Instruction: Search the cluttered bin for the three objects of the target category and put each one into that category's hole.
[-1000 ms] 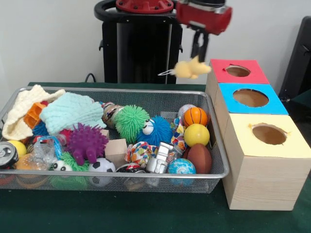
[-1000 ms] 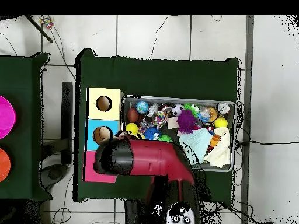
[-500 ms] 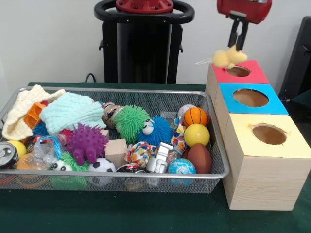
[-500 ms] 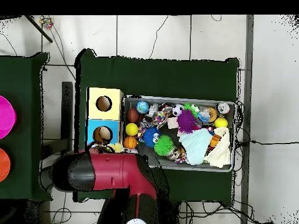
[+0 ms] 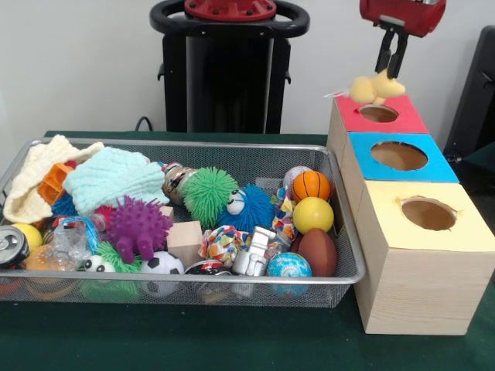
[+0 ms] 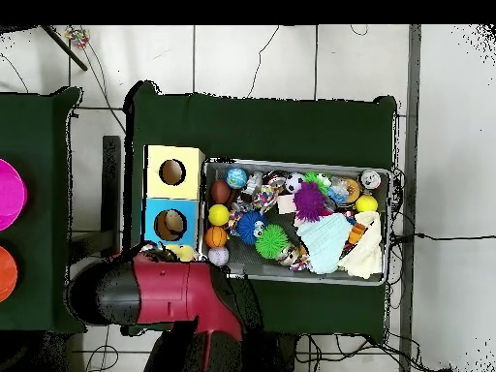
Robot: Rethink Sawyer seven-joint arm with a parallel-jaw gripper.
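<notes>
My gripper (image 5: 390, 72) hangs from the red arm at the top right, shut on a small yellow plush toy (image 5: 373, 88). It holds the toy in the air just above the far edge of the red-topped box, over the hole (image 5: 379, 114). The bin (image 5: 178, 280) of silver wire mesh stands left of the boxes, full of toys. In the overhead view the arm (image 6: 165, 291) covers the red-topped box and the gripper; a bit of the yellow toy (image 6: 182, 254) shows at its edge. The bin (image 6: 295, 165) lies right of the boxes there.
A blue-topped box (image 5: 437, 166) and a yellow-topped box (image 5: 464, 232) stand in line in front of the red one. The bin holds balls (image 5: 312, 214), spiky toys (image 5: 138, 226), knit cloths (image 5: 112, 178), a wooden block (image 5: 184, 239) and a can (image 5: 11, 246).
My gripper has carried the yellow toy to the right, from over the bin's far right corner to above the red-topped box. Over the last half second it shifted slightly further right.
</notes>
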